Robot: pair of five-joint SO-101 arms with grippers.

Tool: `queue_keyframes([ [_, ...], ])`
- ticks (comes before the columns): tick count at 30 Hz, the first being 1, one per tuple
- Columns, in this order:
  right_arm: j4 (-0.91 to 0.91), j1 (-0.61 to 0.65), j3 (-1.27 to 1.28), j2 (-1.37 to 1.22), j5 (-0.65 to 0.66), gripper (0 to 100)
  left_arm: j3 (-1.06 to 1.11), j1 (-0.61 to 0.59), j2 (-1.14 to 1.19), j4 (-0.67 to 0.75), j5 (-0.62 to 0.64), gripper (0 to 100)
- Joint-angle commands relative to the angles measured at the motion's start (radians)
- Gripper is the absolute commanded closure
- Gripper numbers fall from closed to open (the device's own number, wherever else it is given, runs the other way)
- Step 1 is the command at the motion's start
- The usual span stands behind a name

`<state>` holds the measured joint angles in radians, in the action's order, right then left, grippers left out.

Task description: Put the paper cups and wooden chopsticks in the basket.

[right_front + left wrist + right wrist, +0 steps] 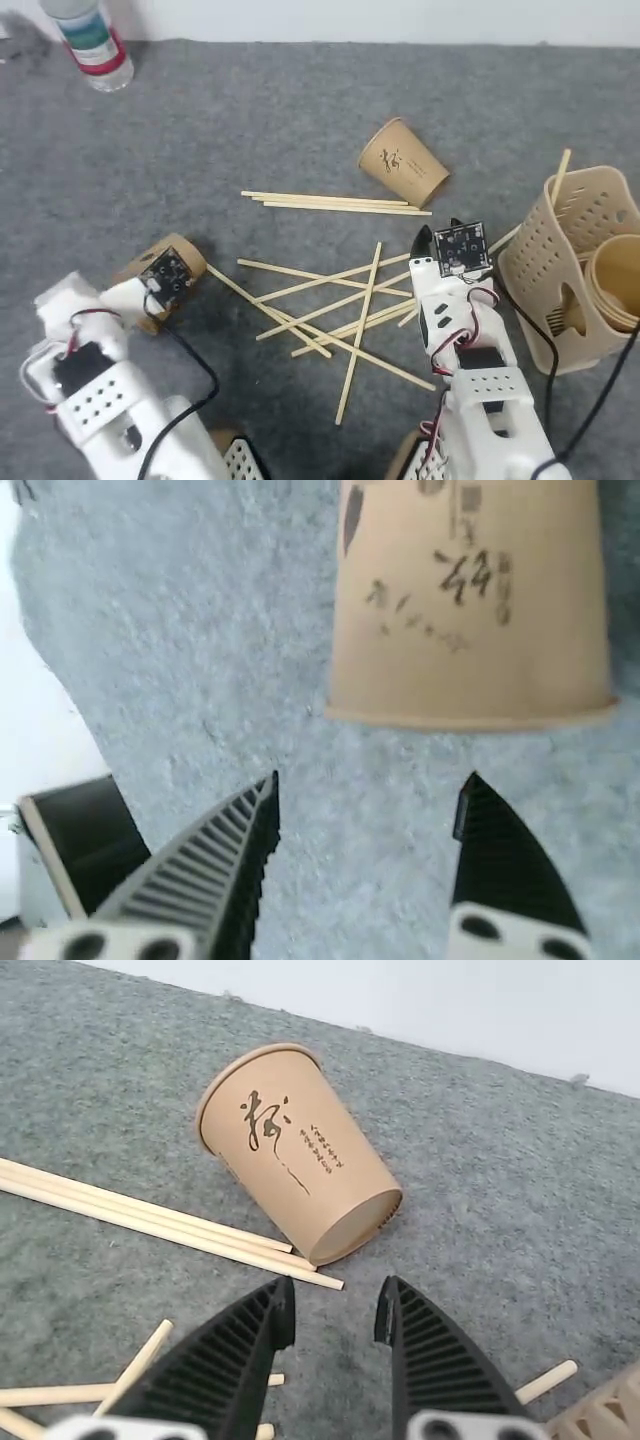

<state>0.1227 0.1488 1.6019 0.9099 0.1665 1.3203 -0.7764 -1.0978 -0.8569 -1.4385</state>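
Observation:
One brown paper cup (300, 1155) lies on its side on the grey carpet, its base towards my right gripper (335, 1295), which hangs open just short of it with nothing between the fingers. In the high view this cup (403, 162) lies beyond the right gripper (432, 238). A second paper cup (470, 600) lies on its side just ahead of my open left gripper (370, 785); in the high view this cup (185, 248) is partly hidden by the left wrist. Several wooden chopsticks (350, 300) lie scattered between the arms. The beige basket (560, 250) holds a stack of cups.
A bundle of chopsticks (335, 203) lies beside the far cup, seen too as chopsticks (150, 1215) in the right wrist view. One chopstick (562, 165) sticks up from the basket. A plastic bottle (90, 40) stands at the back left by the white wall.

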Motion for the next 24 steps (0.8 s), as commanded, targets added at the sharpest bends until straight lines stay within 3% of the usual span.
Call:
queue_keyframes([
  [1, 0.022, 0.013, -0.014, 0.021, -0.003, 84.8, 0.024, 0.057, -0.025, 0.098, 0.086, 72],
  [4, 0.022, 0.013, -0.014, 0.021, -0.003, 84.8, 0.054, 0.112, -0.025, 0.161, 0.147, 72],
  [13, 0.022, 0.013, -0.014, 0.021, -0.003, 84.8, 0.058, 0.299, -0.023, 0.161, 0.318, 73],
  [19, 0.021, 0.015, -0.014, 0.021, -0.003, 84.8, 0.039, 0.390, -0.021, 0.161, 0.371, 83],
  [24, 0.019, 0.042, -0.012, 0.021, -0.002, 84.9, -0.027, 0.442, -0.018, 0.163, 0.494, 89],
])
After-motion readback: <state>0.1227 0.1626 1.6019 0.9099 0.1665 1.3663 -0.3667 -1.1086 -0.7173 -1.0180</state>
